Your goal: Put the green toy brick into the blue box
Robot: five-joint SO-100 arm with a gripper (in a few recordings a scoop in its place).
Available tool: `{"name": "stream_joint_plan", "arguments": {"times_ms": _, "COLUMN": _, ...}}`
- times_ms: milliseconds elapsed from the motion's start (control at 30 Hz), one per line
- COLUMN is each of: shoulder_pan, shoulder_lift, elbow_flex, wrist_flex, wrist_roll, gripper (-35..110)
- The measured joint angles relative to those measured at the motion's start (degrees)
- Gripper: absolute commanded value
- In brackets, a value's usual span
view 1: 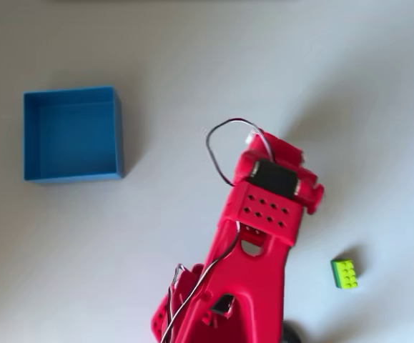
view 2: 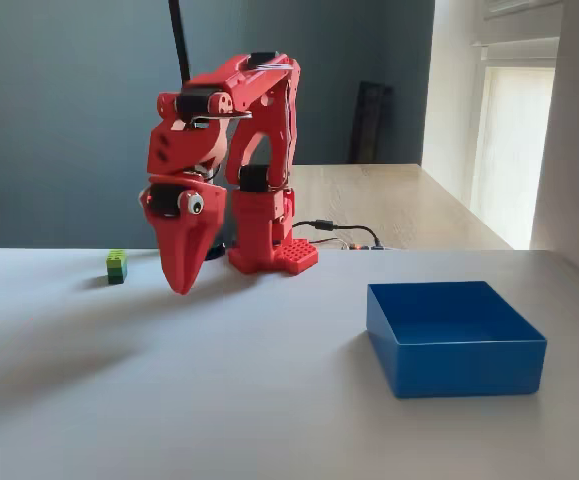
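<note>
Gripper (view 2: 182,285): jaws closed, empty, poised above the table.
Green toy brick (view 1: 344,274): unmoved, awaiting pickup.
Blue box (view 1: 71,133): open-topped, ready.

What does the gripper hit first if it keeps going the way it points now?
Probably bare table. In the fixed view the gripper points almost straight down, tip just above the surface. The green brick sits off to the side.
</note>
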Motion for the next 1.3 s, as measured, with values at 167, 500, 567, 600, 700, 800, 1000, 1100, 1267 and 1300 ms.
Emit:
{"name": "stream_joint_plan", "arguments": {"times_ms": 167, "shoulder_pan": 6.59, "shoulder_lift": -0.26, "elbow_flex": 0.00, "wrist_flex": 0.70, "wrist_roll": -0.44, "gripper": 20}}
{"name": "stream_joint_plan", "arguments": {"times_ms": 500, "shoulder_pan": 20.39, "shoulder_lift": -5.71, "elbow_flex": -1.41, "wrist_flex": 0.70, "wrist_roll": -2.72, "gripper": 25}}
{"name": "stream_joint_plan", "arguments": {"times_ms": 567, "shoulder_pan": 23.38, "shoulder_lift": -6.68, "elbow_flex": -1.93, "wrist_flex": 0.70, "wrist_roll": -3.69, "gripper": 25}}
{"name": "stream_joint_plan", "arguments": {"times_ms": 600, "shoulder_pan": 24.52, "shoulder_lift": -7.29, "elbow_flex": -2.02, "wrist_flex": 0.70, "wrist_roll": -4.22, "gripper": 25}}
{"name": "stream_joint_plan", "arguments": {"times_ms": 700, "shoulder_pan": 28.04, "shoulder_lift": -8.44, "elbow_flex": -2.90, "wrist_flex": 0.70, "wrist_roll": -6.15, "gripper": 24}}
{"name": "stream_joint_plan", "arguments": {"times_ms": 800, "shoulder_pan": 31.03, "shoulder_lift": -8.96, "elbow_flex": -3.25, "wrist_flex": 0.70, "wrist_roll": -7.65, "gripper": 24}}
{"name": "stream_joint_plan", "arguments": {"times_ms": 1000, "shoulder_pan": 35.86, "shoulder_lift": -9.84, "elbow_flex": -3.25, "wrist_flex": 0.70, "wrist_roll": -9.58, "gripper": 26}}
{"name": "stream_joint_plan", "arguments": {"times_ms": 1100, "shoulder_pan": 37.35, "shoulder_lift": -10.02, "elbow_flex": -3.25, "wrist_flex": 0.70, "wrist_roll": -11.87, "gripper": 29}}
{"name": "stream_joint_plan", "arguments": {"times_ms": 1267, "shoulder_pan": 39.90, "shoulder_lift": -11.43, "elbow_flex": -3.25, "wrist_flex": 0.70, "wrist_roll": -14.24, "gripper": 31}}
{"name": "stream_joint_plan", "arguments": {"times_ms": 1300, "shoulder_pan": 40.25, "shoulder_lift": -11.78, "elbow_flex": -2.90, "wrist_flex": 0.70, "wrist_roll": -14.33, "gripper": 32}}
